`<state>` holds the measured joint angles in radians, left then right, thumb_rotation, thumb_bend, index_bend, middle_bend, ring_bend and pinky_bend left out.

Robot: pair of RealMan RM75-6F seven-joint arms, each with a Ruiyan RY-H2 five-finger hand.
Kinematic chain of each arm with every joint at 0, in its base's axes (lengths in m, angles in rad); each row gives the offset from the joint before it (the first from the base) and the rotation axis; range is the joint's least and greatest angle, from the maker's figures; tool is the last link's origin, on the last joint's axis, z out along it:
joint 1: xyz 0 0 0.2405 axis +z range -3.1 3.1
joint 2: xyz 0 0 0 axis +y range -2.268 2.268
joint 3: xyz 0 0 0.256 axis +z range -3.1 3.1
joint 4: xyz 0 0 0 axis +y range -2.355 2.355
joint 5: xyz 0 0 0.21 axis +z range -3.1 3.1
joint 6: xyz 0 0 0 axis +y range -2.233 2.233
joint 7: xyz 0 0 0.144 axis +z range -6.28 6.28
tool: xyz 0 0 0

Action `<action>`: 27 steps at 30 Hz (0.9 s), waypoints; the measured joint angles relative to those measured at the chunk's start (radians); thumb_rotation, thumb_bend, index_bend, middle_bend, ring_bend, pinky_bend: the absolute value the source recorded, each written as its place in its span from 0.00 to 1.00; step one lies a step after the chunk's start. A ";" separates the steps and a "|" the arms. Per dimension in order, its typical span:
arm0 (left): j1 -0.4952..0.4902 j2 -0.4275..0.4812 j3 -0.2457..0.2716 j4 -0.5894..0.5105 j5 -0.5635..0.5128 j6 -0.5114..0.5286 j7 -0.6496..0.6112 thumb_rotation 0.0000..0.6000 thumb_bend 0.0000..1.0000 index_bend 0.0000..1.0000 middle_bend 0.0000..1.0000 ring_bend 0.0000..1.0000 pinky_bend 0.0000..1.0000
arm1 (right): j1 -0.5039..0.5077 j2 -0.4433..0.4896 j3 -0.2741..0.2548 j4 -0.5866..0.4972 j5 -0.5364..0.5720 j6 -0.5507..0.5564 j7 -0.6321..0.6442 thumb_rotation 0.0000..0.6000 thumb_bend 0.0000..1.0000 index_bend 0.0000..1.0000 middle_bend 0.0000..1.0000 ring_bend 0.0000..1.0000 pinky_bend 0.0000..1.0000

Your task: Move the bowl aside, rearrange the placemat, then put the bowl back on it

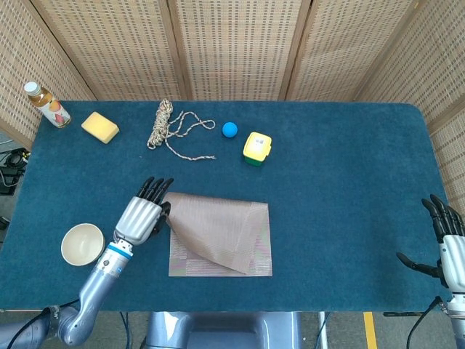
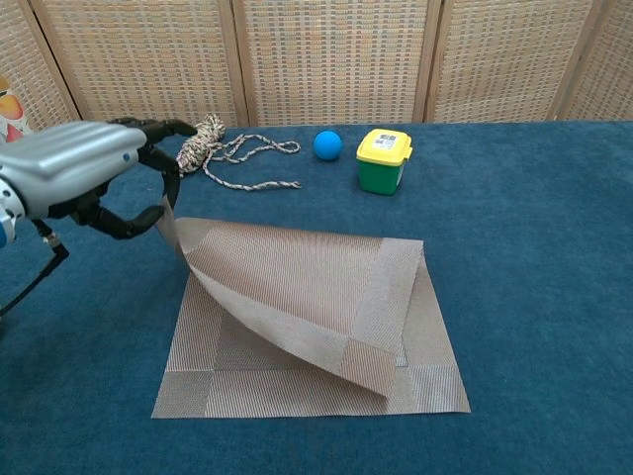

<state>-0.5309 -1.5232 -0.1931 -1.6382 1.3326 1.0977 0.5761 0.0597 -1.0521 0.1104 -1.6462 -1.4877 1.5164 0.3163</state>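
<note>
Dark blue carpeted table (image 1: 349,174) filling most of the head view, backed by woven wicker screen panels (image 1: 232,43) along the top of the frame. Beige-brown woven rectangular placemat (image 1: 225,240) lying below centre of the frame, partly folded: one corner lifted off the table at the mat's upper left and a large flap draped diagonally over the flat lower layer. Left hand (image 1: 139,217), silver-backed with black fingers, positioned at the left edge of the mat in the lower left of the frame, pinching the raised corner between thumb and fingers; in the chest view same hand (image 2: 84,168) seen at the upper left, fingers curled around the lifted mat edge. Right hand (image 1: 445,243) at the lower right edge of the frame, clear of the table surface, fingers spread apart and holding nothing. Cream round ceramic bowl (image 1: 82,243) resting on the table at the lower left, just left of the left forearm, off the mat. Coiled beige rope (image 1: 171,129) in the upper centre-left. Yellow rectangular sponge (image 1: 99,126) left of the rope. Small bottle with a white cap (image 1: 47,105) in the upper left corner. Green box with a yellow lid (image 1: 256,148) above the mat. Small blue ball (image 1: 229,129) just left of the box.
</note>
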 measured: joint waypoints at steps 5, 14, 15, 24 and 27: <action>-0.060 0.023 -0.071 0.014 -0.083 -0.039 0.024 1.00 0.53 0.63 0.00 0.00 0.00 | 0.005 -0.007 0.000 0.002 0.008 -0.012 -0.018 1.00 0.13 0.00 0.00 0.00 0.00; -0.185 0.017 -0.184 0.147 -0.267 -0.112 0.059 1.00 0.53 0.62 0.00 0.00 0.00 | 0.020 -0.023 0.007 0.017 0.043 -0.048 -0.051 1.00 0.13 0.00 0.00 0.00 0.00; -0.202 0.012 -0.195 0.170 -0.294 -0.121 0.064 1.00 0.53 0.62 0.00 0.00 0.00 | 0.023 -0.026 0.009 0.020 0.048 -0.053 -0.056 1.00 0.13 0.00 0.00 0.00 0.00; -0.350 -0.076 -0.242 0.418 -0.462 -0.177 0.118 1.00 0.50 0.50 0.00 0.00 0.00 | 0.029 -0.038 0.018 0.028 0.072 -0.065 -0.085 1.00 0.13 0.00 0.00 0.00 0.00; -0.389 -0.118 -0.238 0.502 -0.519 -0.190 0.149 1.00 0.35 0.28 0.00 0.00 0.00 | 0.032 -0.042 0.020 0.032 0.081 -0.072 -0.092 1.00 0.13 0.00 0.00 0.00 0.00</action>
<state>-0.9204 -1.6415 -0.4309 -1.1364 0.8138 0.9077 0.7256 0.0913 -1.0939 0.1301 -1.6139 -1.4069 1.4444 0.2245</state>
